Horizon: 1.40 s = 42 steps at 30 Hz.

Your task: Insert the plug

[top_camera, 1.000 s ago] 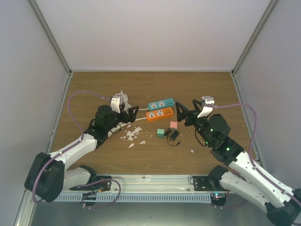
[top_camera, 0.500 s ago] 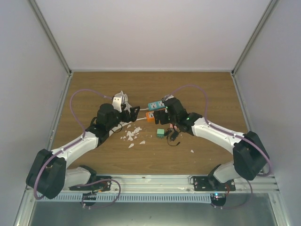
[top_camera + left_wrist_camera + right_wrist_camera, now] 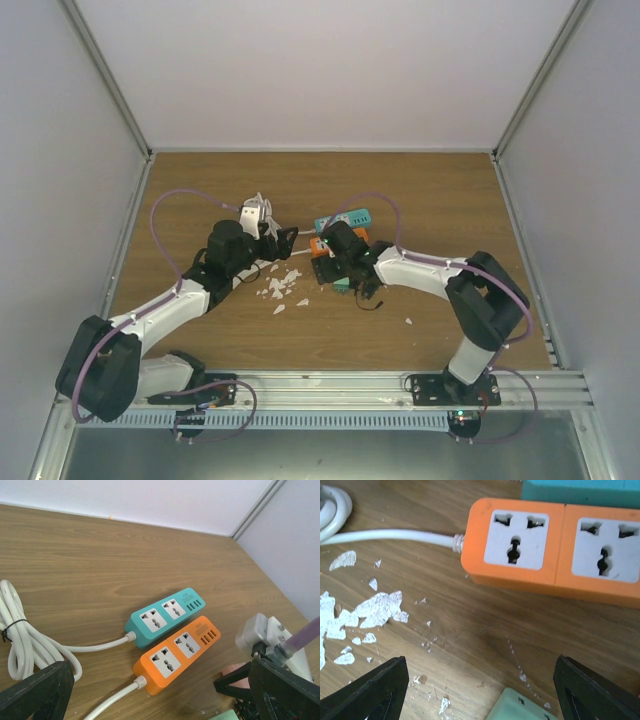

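Since a second before, the right arm (image 3: 430, 272) had swung from the right side of the table (image 3: 430, 190) leftward across its middle, ending low over the orange power strip (image 3: 177, 655). The left arm (image 3: 190, 290) had barely shifted.

Nearest, a scatter of white flakes (image 3: 281, 285), too many to count, lay left of centre. Just right of them lay one black plug (image 3: 368, 295) with a short looped cord, loose on the wood, near the right arm's wrist and gripped by nothing. One green adapter (image 3: 342, 285) sat beside it, just near of the orange strip. One pink piece (image 3: 235, 671) showed partly under the right arm.

The right jaws stood apart, with only bare wood and the green adapter's edge between them, pointing at the orange strip's left socket. The left jaws were spread wide and held nothing, aimed toward both strips from the left.

Farther back lay two power strips side by side, close together: the orange one nearer and the teal power strip (image 3: 167, 614) just beyond it. Each showed two sockets, all four empty, and a row of small ports at its right end. Each had one white cord running left. One bundle of coiled white cable (image 3: 17, 640) lay at the far left.
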Motion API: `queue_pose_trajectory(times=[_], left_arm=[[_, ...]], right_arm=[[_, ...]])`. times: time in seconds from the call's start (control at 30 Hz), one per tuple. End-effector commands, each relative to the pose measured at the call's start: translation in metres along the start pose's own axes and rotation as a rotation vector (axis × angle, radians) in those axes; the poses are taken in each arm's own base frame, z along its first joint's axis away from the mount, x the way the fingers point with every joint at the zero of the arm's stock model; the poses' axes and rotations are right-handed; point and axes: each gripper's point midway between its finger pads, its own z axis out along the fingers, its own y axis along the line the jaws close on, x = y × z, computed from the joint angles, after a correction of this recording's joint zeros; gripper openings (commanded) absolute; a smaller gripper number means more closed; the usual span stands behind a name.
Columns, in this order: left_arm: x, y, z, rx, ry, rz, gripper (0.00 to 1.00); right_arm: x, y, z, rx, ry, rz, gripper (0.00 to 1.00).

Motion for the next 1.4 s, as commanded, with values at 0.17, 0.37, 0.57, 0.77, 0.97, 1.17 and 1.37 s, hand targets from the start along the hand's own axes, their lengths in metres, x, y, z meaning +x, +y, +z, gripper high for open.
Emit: queue_pose_trajectory(times=[0.17, 0.37, 0.57, 0.77, 0.97, 1.17, 1.37], left_arm=[[-0.02, -0.015, 0.002, 0.045, -0.039, 0.018, 0.99], [-0.022, -0.02, 0.001, 0.06, -0.036, 0.014, 0.99], [-0.019, -0.021, 0.003, 0.066, -0.014, 0.007, 0.99], [-0.016, -0.023, 0.005, 0.071, 0.005, 0.003, 0.99], [-0.017, -0.023, 0.005, 0.07, 0.005, 0.002, 0.99], [-0.017, -0.024, 0.005, 0.074, 0.008, -0.001, 0.99], [-0.013, -0.023, 0.009, 0.069, 0.025, -0.003, 0.99]], right_arm=[[-0.015, -0.003, -0.028, 0.111, -0.041, -0.016, 0.82], [0.006, -0.015, -0.03, 0.161, 0.038, 0.019, 0.81], [0.014, -0.005, -0.033, 0.106, 0.088, 0.073, 0.8], [0.025, 0.003, -0.021, 0.059, 0.178, 0.121, 0.8], [0.035, -0.004, -0.011, 0.091, 0.242, 0.16, 0.81], [0.028, -0.027, -0.016, 0.169, 0.233, 0.202, 0.78], [0.036, -0.035, -0.01, 0.167, 0.277, 0.23, 0.73]])
